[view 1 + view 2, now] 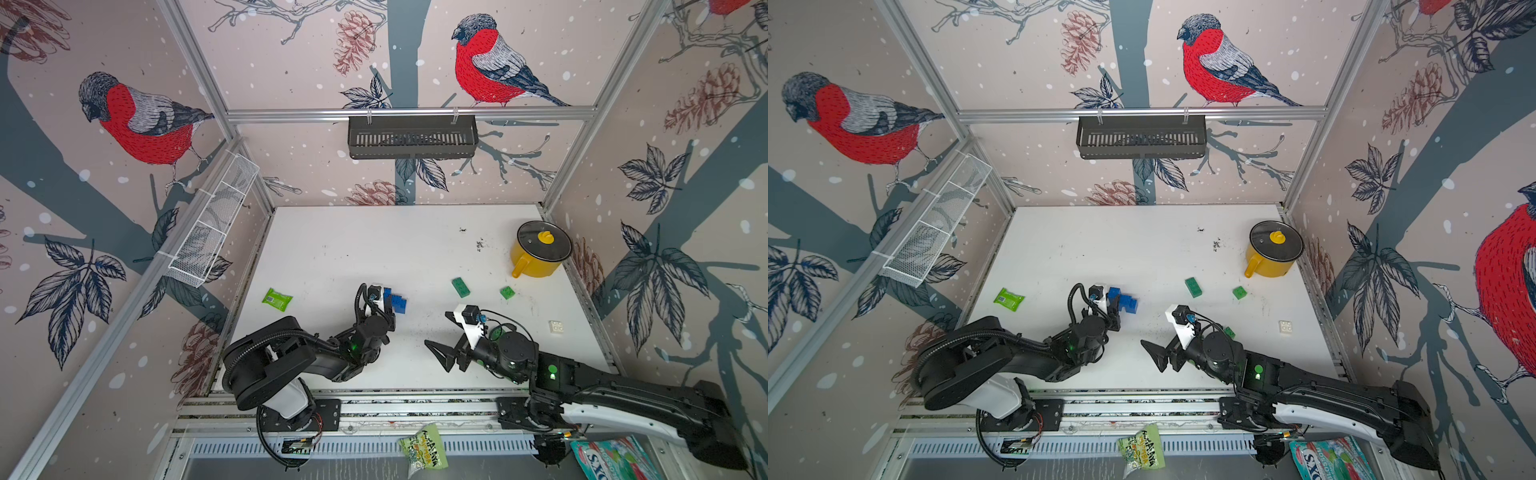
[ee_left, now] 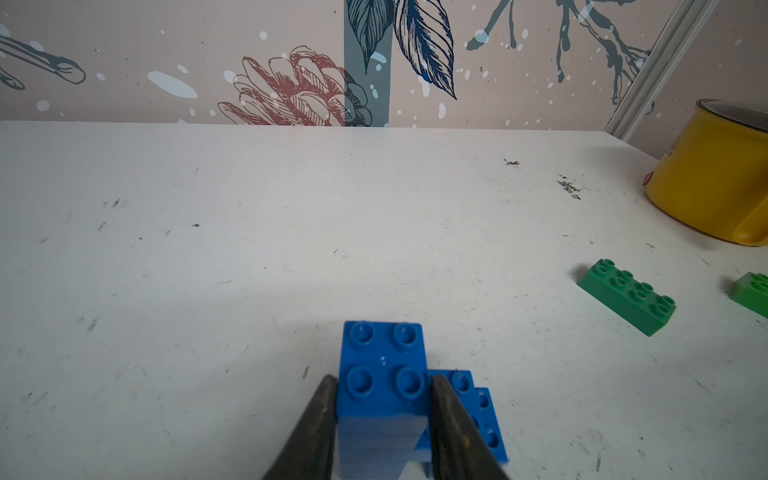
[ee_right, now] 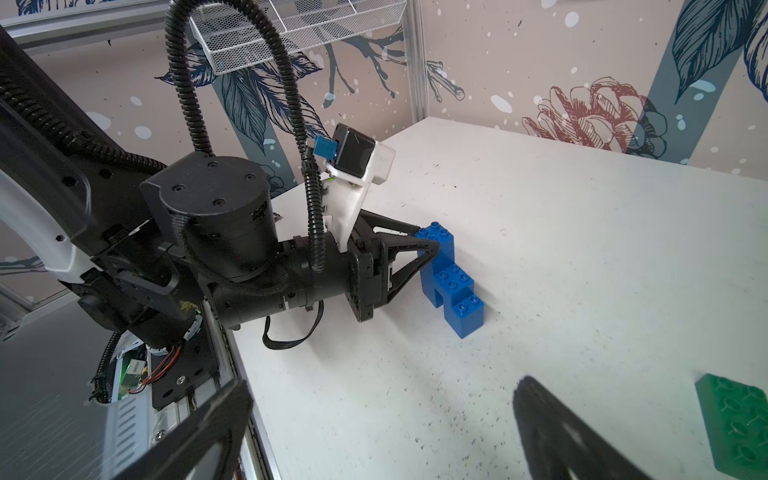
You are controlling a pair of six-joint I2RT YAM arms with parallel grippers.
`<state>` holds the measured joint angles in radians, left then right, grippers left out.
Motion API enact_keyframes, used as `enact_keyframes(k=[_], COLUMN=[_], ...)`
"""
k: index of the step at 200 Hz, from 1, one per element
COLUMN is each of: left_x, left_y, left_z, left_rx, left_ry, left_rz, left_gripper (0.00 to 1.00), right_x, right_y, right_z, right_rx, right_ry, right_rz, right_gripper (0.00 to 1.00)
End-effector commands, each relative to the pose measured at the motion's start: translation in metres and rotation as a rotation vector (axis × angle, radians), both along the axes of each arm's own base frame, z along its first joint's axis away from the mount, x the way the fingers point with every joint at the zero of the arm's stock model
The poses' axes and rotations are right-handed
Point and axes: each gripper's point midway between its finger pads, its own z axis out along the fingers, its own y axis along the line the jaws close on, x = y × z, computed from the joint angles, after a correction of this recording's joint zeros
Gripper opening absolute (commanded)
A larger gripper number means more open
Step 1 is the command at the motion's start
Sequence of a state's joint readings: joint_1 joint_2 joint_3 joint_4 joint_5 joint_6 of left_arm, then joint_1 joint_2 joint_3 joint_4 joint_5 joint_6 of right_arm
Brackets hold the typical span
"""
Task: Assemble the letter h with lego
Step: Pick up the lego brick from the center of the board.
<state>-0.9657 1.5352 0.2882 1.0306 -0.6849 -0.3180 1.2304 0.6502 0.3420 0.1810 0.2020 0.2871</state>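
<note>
Near the table's (image 1: 353, 249) front middle, your left claw (image 2: 382, 382) is clamped on the top square brick of the blue lego stack (image 3: 453, 282), one dark finger on each smooth side. The stack stands upright, studs up, stepping down from the gripped tall column to a low block. Its long axis runs sideways toward the robot's right, and there is an arch gap under the middle brick. From the left wrist, the lower steps are half hidden behind a finger.

Your right claw (image 1: 436, 328) hangs spread wide with nothing in it.

Further right, the green oblong brick (image 1: 461, 287) lies flat, its long axis roughly front to back. A green square brick (image 1: 507, 292) sits well apart from it, and a white brick (image 1: 556, 326) lies near the right edge. Another green piece (image 1: 1229, 332) peeks from behind the right wrist, its shape hard to make out. You'll see a glossy yellow pot (image 1: 536, 262) standing in the back corner.
</note>
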Motion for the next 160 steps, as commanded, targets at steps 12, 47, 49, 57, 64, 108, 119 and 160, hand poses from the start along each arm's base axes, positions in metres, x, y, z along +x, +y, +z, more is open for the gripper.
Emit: enact_keyframes(k=[12,47,49,57,64,108,119,160], left_x=[0.002,0.0034,0.0034,0.0037,0.0041,0.0045,0.0044,0.0037], left_y=[0.0011,-0.0014,-0.0015,-0.0018,-0.0024,-0.0012,-0.0012,0.001], left_z=[0.0005,-0.0014,-0.0016,-0.003,-0.0035,-0.0054,-0.0059,-0.0029], left_rx=[-0.012,-0.007,-0.007,-0.003,-0.002,0.003,0.006,0.005], left_ry=[-0.004,-0.002,-0.002,0.001,0.001,0.002,0.004,-0.001], left_rz=[0.017,0.015,0.015,0.015,0.014,0.021,0.021,0.026], left_gripper=[0.37,0.37,0.37,0.37,0.37,0.35,0.33,0.3], right_x=[0.0,-0.0002,-0.0002,-0.0002,-0.0002,-0.0011,-0.0012,-0.0013], right_y=[0.0011,0.0013,0.0013,0.0014,0.0014,0.0019,0.0018,0.0015], right_z=[0.0074,0.0062,0.0064,0.0056,0.0056,0.0066,0.007,0.0067], right_rx=[0.022,0.02,0.02,0.019,0.019,0.021,0.022,0.021], right_ry=[-0.013,-0.013,-0.015,-0.013,-0.014,-0.014,-0.016,-0.016], right_rz=[-0.001,0.0,0.001,0.0,0.0,0.004,0.005,0.003], right_gripper=[0.99,1.0,1.0,1.0,0.99,1.0,1.0,0.99])
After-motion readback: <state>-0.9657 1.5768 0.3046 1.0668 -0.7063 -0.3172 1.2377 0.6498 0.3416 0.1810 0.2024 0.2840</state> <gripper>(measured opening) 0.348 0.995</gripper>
